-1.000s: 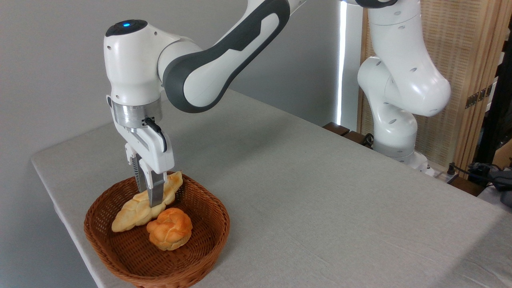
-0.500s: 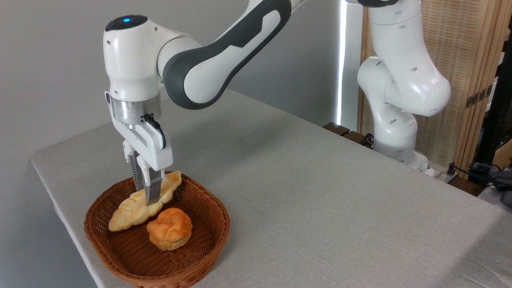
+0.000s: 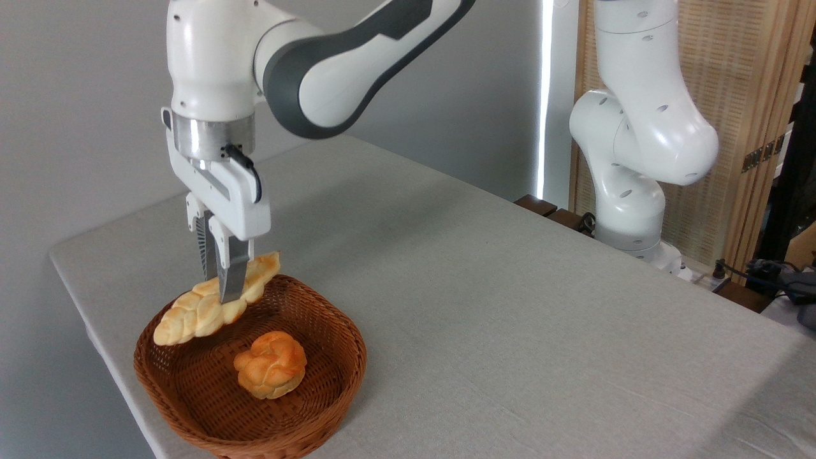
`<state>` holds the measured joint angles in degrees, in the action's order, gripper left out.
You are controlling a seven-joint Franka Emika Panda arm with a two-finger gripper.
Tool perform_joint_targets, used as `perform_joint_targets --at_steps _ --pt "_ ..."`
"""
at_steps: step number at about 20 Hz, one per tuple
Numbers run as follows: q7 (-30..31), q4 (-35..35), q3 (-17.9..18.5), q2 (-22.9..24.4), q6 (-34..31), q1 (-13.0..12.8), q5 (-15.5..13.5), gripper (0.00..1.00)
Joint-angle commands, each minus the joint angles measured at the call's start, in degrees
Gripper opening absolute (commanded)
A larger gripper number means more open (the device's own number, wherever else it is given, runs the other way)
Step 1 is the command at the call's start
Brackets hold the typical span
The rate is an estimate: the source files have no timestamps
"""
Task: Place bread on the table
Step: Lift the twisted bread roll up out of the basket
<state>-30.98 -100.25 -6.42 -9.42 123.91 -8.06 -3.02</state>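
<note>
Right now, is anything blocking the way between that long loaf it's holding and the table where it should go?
Nothing visible. The gripper holds the bread above the basket rim, clear of the round bun. The table to the right is bare.

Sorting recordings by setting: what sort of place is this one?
Probably a lab or office robot station, not a kitchen: a white arm's base bolted beside a grey cloth-covered table, a woven bamboo screen behind, loose cables at right.
</note>
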Motion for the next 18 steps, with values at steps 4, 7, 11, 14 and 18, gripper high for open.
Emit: perform_joint_targets --at_steps 4,7,11,14,18 --pt "0.13 -0.73 1.50 5.98 -10.17 -0.03 -2.16 0.36" --pt "0.22 -1.26 1.94 7.65 -15.96 -0.12 -3.31 0.36" --pt "1.18 -2.40 1.94 9.94 -22.38 -0.12 -6.03 0.36" --pt "3.55 -4.15 1.94 11.34 -25.55 -0.12 -7.00 0.40" --pt "4.52 -7.93 1.94 13.28 -28.19 -0.29 -7.53 0.43"
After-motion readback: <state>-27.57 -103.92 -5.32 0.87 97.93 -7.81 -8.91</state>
